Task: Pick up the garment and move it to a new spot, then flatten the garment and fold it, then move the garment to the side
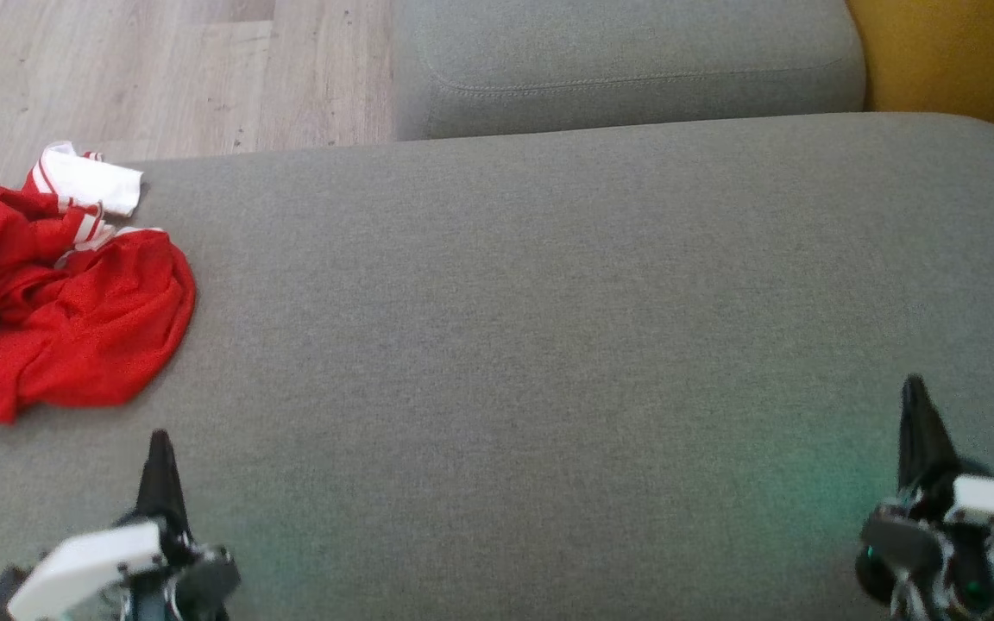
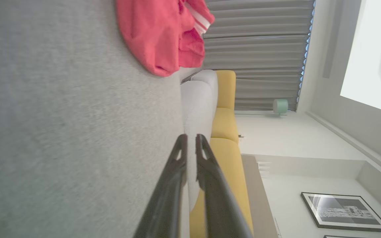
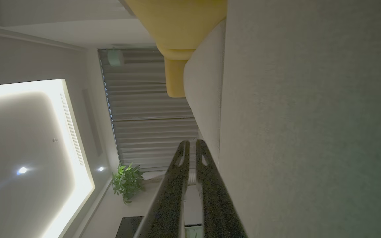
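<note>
Garment [image 1: 66, 319], perhaps overhanging, at left edge of wide bare cushion [image 1: 549, 345]; left fingers [image 1: 160, 473] and right fingers [image 1: 920, 427] clenched, empty

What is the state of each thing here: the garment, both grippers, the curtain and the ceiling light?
Garment: crumpled in a heap, not folded, lying on the grey sofa.
Left gripper: shut, empty, apart from the garment.
Right gripper: shut, empty.
Curtain: drawn closed.
Ceiling light: on.
</note>
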Tool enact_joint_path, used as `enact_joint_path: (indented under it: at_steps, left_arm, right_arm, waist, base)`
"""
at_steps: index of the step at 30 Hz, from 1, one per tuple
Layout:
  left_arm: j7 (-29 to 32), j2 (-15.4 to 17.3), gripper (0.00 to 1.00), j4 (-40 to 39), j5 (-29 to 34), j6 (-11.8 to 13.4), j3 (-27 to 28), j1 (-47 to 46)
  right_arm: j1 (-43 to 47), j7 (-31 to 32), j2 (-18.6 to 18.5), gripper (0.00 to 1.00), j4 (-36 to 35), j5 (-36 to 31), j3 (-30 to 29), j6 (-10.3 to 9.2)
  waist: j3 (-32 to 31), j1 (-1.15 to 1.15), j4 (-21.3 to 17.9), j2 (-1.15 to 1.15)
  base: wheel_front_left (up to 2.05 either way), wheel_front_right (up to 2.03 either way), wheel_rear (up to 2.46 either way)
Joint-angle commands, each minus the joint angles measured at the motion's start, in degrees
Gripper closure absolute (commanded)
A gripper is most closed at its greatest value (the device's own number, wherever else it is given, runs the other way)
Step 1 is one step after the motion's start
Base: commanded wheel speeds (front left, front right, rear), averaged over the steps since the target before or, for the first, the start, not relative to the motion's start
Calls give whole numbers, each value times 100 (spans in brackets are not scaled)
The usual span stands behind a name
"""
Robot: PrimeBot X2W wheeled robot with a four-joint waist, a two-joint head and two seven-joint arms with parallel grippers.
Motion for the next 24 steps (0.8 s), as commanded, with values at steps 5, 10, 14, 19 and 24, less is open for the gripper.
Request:
enact_joint_path:
  at_steps: [5, 10, 14, 19, 24]
  left_arm:
    - [-37, -9, 0, 300, 13, 8, -86, 200]
    - [-122, -8, 0, 214, 46, 14, -156, 232]
    - [-190, -7, 0, 129, 86, 14, -196, 258]
    - [-276, -5, 0, 13, 222, 18, -223, 284]
    - [-361, -4, 0, -127, 469, 48, -258, 294]
  right_arm:
    - [190, -37, 33, 0, 324, -6, 50, 0]
    - [206, -121, 30, 0, 272, -34, 124, 1]
    - [219, -189, 28, 0, 234, -104, 157, 2]
    - [221, -274, 25, 0, 166, -312, 158, 3]
    - [229, -358, 22, 0, 47, -636, 165, 4]
  waist:
    - [-2, 0, -1, 0]
    - [-7, 0, -3, 0]
    - [-14, 0, -3, 0]
    - [-20, 0, 0, 0]
    - [-26, 0, 3, 0]
  base:
    - [0, 0, 0]
    - [0, 0, 0]
    - [0, 0, 0]
    - [0, 0, 0]
    - [0, 0, 0]
